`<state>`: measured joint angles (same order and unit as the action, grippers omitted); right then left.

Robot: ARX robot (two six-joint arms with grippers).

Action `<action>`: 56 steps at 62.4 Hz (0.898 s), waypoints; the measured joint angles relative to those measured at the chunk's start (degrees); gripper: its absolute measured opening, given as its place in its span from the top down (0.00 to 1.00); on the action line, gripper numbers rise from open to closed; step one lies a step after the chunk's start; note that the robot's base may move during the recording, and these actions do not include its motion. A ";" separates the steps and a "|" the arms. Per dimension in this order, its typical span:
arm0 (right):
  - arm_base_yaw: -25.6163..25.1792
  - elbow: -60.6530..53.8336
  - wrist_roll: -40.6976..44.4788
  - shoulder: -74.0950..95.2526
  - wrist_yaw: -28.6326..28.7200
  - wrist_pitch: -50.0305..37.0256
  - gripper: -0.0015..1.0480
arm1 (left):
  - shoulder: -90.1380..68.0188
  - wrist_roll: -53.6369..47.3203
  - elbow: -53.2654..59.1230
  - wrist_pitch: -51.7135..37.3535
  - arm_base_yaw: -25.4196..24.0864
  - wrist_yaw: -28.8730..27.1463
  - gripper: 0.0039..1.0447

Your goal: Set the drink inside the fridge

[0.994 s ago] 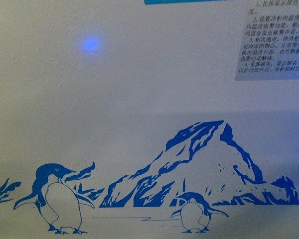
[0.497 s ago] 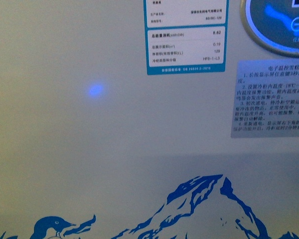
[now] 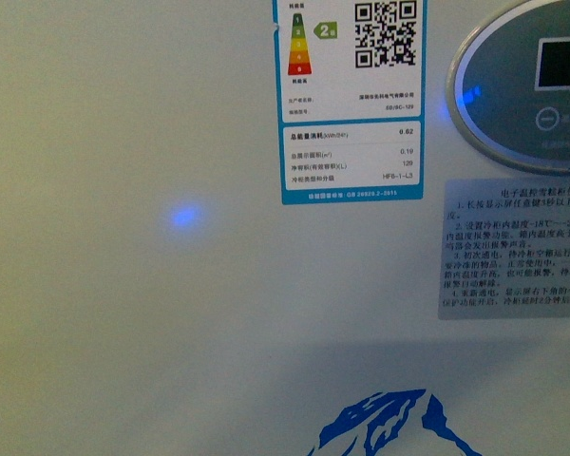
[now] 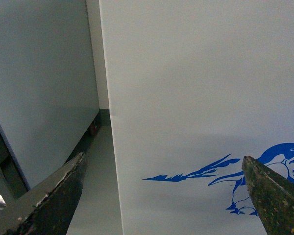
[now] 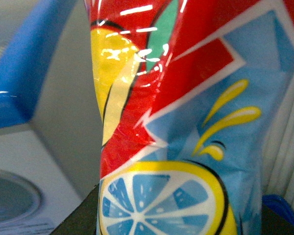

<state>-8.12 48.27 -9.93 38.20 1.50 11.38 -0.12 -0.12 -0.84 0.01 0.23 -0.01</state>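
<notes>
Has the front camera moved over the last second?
Yes, upward. Against the fridge front, the mountain decal has sunk to the bottom edge, while the energy label and control panel have come into view.

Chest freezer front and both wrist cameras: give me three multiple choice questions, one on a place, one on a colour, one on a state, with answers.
1. In the front view, where does the energy label on the chest freezer sit from the round control panel?
A. left of it
B. right of it
C. directly below it

2. The rim of the lemon slice on the drink bottle label is
A. yellow
B. purple
C. black

3. The left gripper is
A. shut on a can
B. open and empty
C. shut tight

Answers:
1 A, the label lies left of the panel's rim.
2 A, the right wrist view shows a yellow ring round blue segments.
3 B, its fingers stand apart with only the freezer wall behind the gap.
</notes>
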 joint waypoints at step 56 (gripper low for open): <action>21.57 -12.17 4.94 -12.61 -35.19 -7.32 0.60 | 0.00 0.00 0.00 0.00 0.00 0.00 0.08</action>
<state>13.45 36.10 -4.99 25.58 -33.69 4.05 -0.12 -0.12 -0.84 0.01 0.23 -0.01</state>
